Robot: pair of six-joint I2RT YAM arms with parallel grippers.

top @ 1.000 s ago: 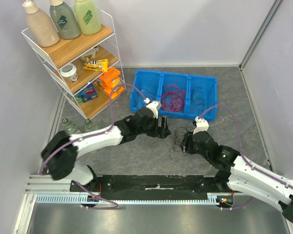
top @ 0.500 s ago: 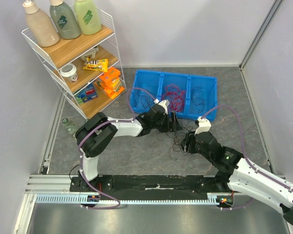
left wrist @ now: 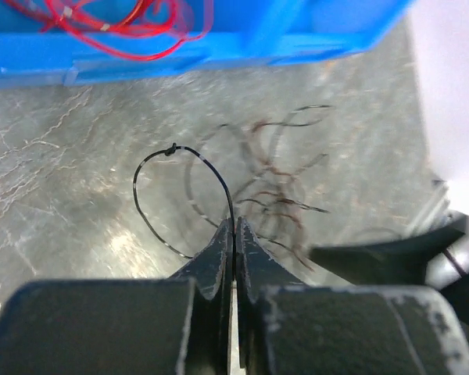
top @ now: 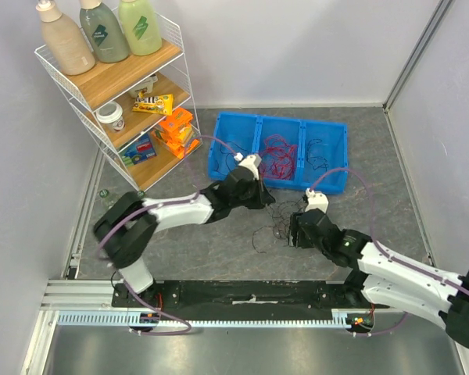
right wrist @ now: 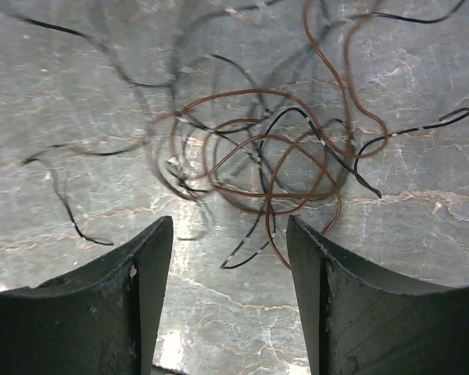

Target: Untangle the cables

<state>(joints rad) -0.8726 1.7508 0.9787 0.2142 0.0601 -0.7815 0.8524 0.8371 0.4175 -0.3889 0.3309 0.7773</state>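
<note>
Upper centre of the top view: blue bin [top: 334,180], three compartments; red cables [top: 279,160] in the middle one, black strands [top: 322,150] in the outer two. Below it, left claw [left wrist: 234,230] pinched together on a black cable [left wrist: 219,176]; right claw [right wrist: 229,234] apart over the tangle [right wrist: 258,156] on the desk [top: 219,250].

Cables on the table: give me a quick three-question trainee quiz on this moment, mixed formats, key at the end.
1. True or false: the left gripper is shut on a black cable.
2. The right gripper is: A) shut on a red wire; B) open over the loose tangle on the table; C) shut on nothing.
3. Which compartment of the blue bin holds the red cables?
Key: 1 true; 2 B; 3 the middle one.
</note>
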